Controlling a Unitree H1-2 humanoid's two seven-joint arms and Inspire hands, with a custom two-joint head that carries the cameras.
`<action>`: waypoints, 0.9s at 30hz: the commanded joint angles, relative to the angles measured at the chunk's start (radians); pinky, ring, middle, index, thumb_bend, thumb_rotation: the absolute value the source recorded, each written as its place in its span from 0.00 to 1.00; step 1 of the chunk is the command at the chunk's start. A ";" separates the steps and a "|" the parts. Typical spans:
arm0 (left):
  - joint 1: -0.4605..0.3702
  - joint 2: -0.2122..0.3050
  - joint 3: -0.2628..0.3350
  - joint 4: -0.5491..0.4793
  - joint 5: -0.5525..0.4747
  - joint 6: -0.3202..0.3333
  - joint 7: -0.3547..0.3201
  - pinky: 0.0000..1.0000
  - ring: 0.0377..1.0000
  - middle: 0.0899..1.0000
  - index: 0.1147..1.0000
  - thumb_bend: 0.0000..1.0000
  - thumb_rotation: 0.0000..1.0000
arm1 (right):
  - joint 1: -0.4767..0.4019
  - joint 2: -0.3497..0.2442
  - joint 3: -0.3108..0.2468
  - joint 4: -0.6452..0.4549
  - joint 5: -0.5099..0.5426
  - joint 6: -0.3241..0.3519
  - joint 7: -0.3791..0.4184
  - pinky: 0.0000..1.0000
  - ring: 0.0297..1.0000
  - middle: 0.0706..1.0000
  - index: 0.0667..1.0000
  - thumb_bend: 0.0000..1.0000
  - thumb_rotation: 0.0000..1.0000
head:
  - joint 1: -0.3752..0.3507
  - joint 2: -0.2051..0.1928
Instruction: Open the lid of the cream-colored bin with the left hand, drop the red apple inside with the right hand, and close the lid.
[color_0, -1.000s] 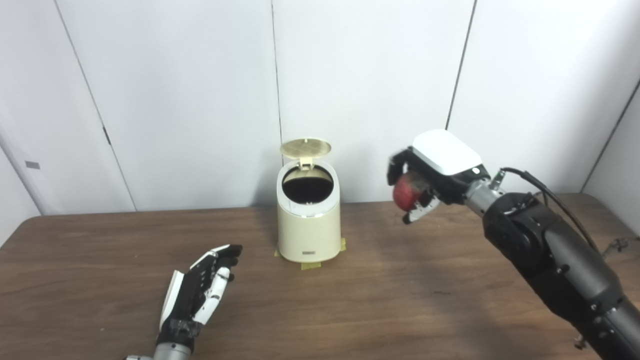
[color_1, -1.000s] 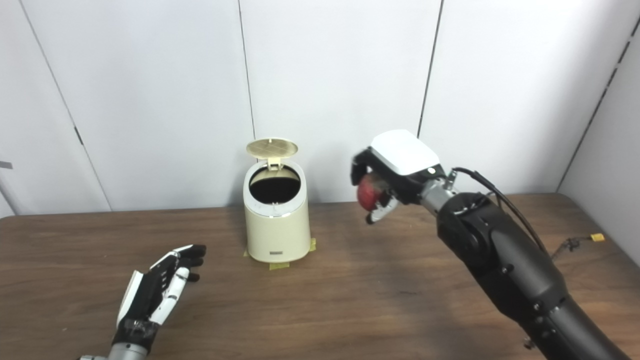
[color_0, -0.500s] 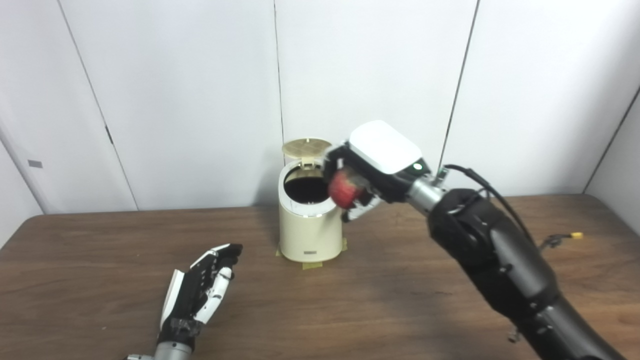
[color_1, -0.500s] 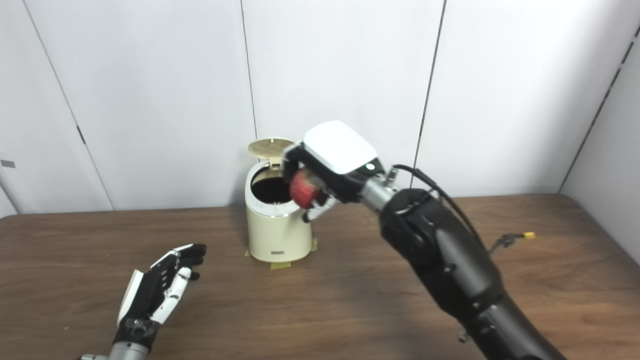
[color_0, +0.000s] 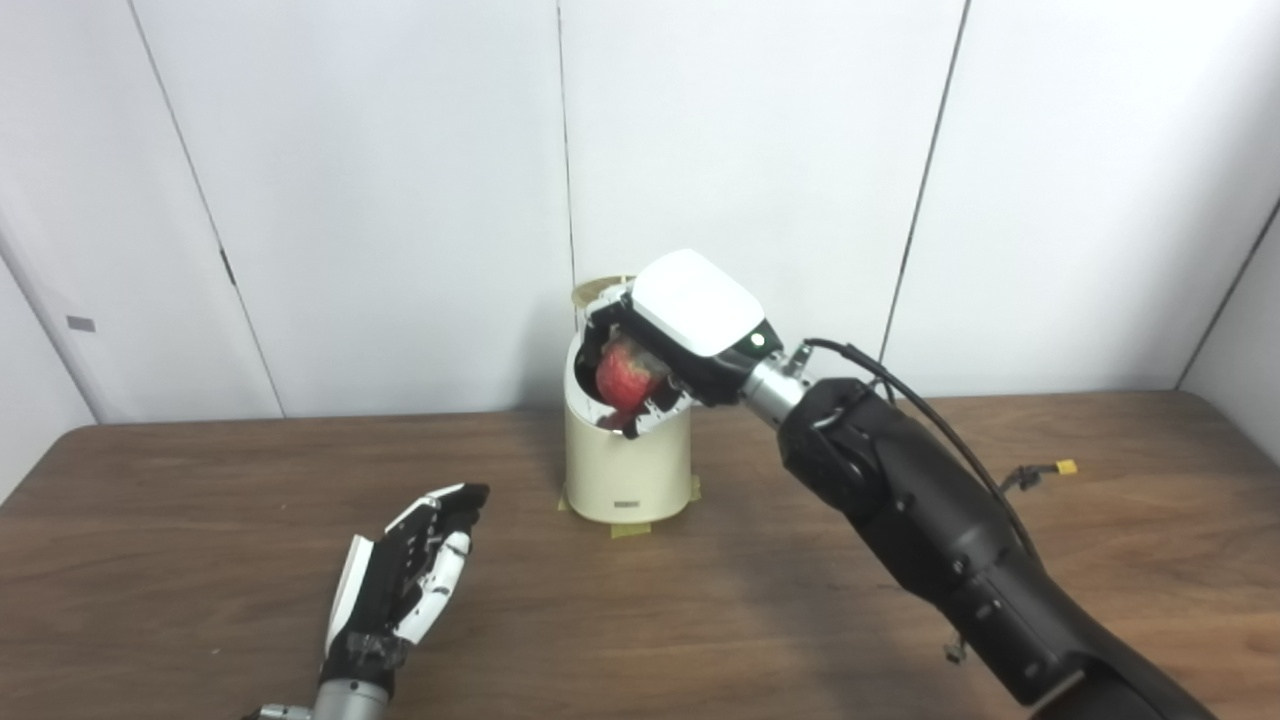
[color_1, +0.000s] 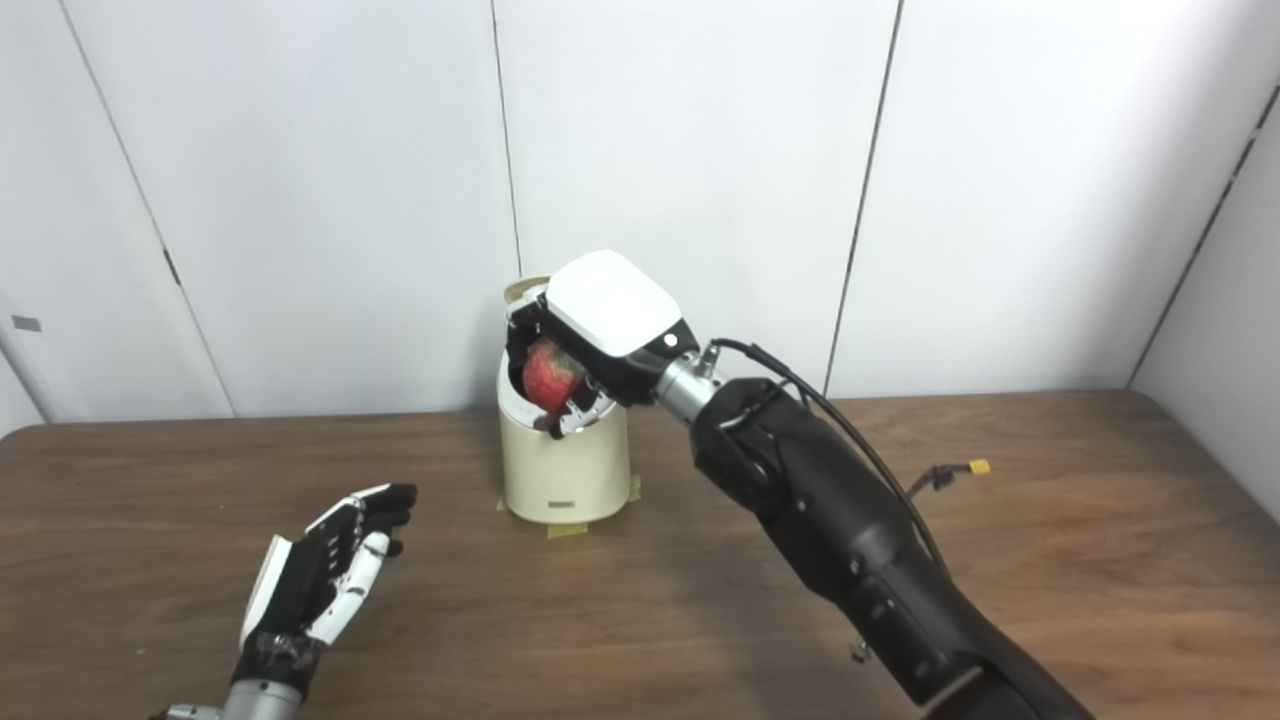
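Cream-colored bin (color_0: 628, 470) has its mouth hidden behind the right hand (color_0: 660, 345) holding the red apple (color_0: 625, 375), while the left hand (color_0: 405, 580) hovers empty with fingers apart.

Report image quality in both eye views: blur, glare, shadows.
Left eye view: sharp overall; the right robot hand white back plate is blown out, the red apple slightly soft. Right eye view: equally sharp; the arm's soft shadow darkens the table beside the cream-colored bin.

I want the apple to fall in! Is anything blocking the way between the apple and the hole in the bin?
Nothing visible blocks it. The red apple sits in the right hand right over the bin opening. The lid is flipped up behind the hand, out of the way. The left hand is held open above the table, well apart.
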 joint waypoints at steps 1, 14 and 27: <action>-0.008 -0.013 -0.006 -0.006 -0.002 -0.039 0.007 0.68 0.77 0.76 0.72 0.21 0.63 | -0.076 0.002 -0.004 0.017 -0.004 -0.025 -0.064 0.34 0.42 0.54 0.41 0.51 0.00 | -0.002 0.001; -0.009 -0.015 -0.012 -0.006 0.007 -0.046 0.014 0.64 0.74 0.74 0.70 0.18 0.63 | -0.128 0.011 0.038 0.211 -0.045 -0.055 -0.261 0.37 0.45 0.52 0.39 0.50 0.00 | 0.000 0.001; -0.009 -0.012 -0.014 -0.001 0.002 -0.050 0.010 0.64 0.74 0.74 0.70 0.18 0.64 | -0.107 0.003 0.037 0.177 -0.053 -0.021 -0.266 0.42 0.51 0.57 0.48 0.73 0.13 | -0.003 0.003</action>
